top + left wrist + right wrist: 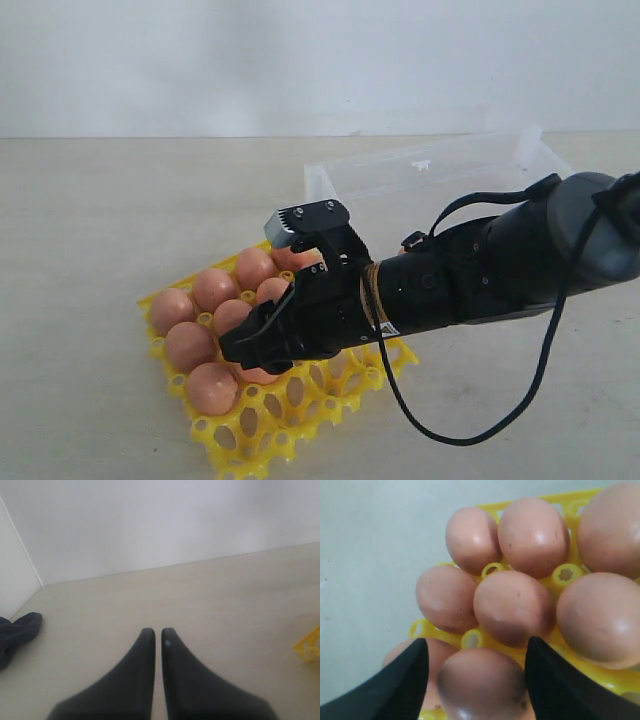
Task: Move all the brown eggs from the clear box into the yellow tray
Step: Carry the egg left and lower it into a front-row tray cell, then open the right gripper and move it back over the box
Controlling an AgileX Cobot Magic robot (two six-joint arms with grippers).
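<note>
We note the right gripper (477,642) low over the yellow tray (300,405), its fingers (400,680) spread apart astride one brown egg (482,685) seated in a cup. There is a sliver of gap at one finger; the other is right at the shell, contact unclear. The other brown eggs (215,288) sit packed in neighbouring cups with the clear box (440,170) just behind the tray, and the left gripper (157,632) hangs over the table (225,590), fingers drawn together to a thin slit.

Ahead of the left gripper (158,632) you see a flat, pale table (225,595) and a plain white wall (150,520) behind it. A dark cloth (17,632) lies off to one side. The light is soft.
</note>
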